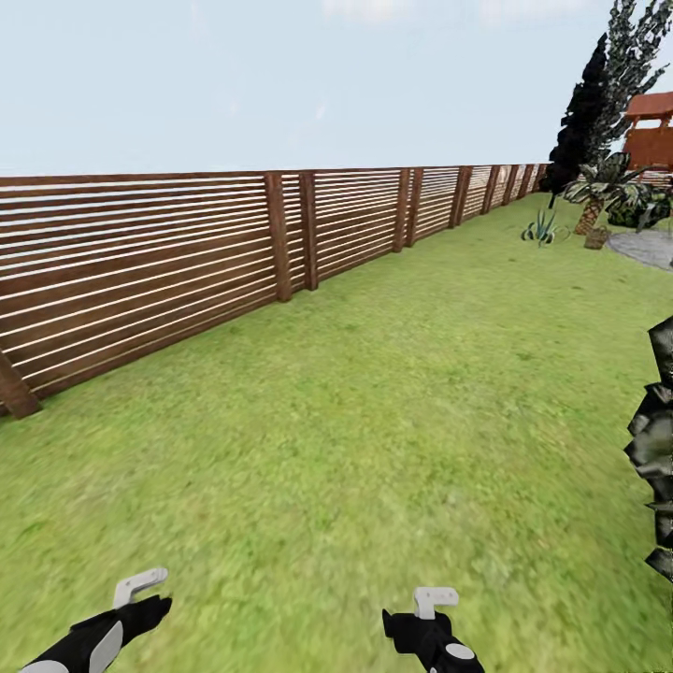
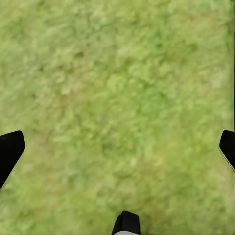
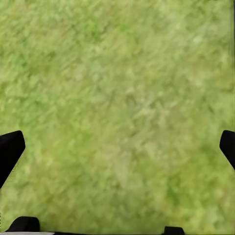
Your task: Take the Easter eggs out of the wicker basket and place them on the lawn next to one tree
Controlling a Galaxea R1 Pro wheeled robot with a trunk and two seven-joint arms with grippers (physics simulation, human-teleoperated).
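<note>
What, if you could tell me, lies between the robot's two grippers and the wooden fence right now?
Only bare lawn: in the head view, grass runs unbroken from the left gripper and right gripper up to the wooden fence.

Your left arm reaches in low at the head view's bottom edge, black with a pale panel, its left claw (image 1: 142,587) tipped by a light grey bracket angled upward; your right claw (image 1: 435,601) sits beside it, well apart, black wrist below a similar grey bracket; both hang over the lawn (image 1: 374,411), touching nothing; in each wrist view the dark fingertips (image 2: 10,149) (image 3: 10,149) stand wide at the edges, nothing between them.
</note>
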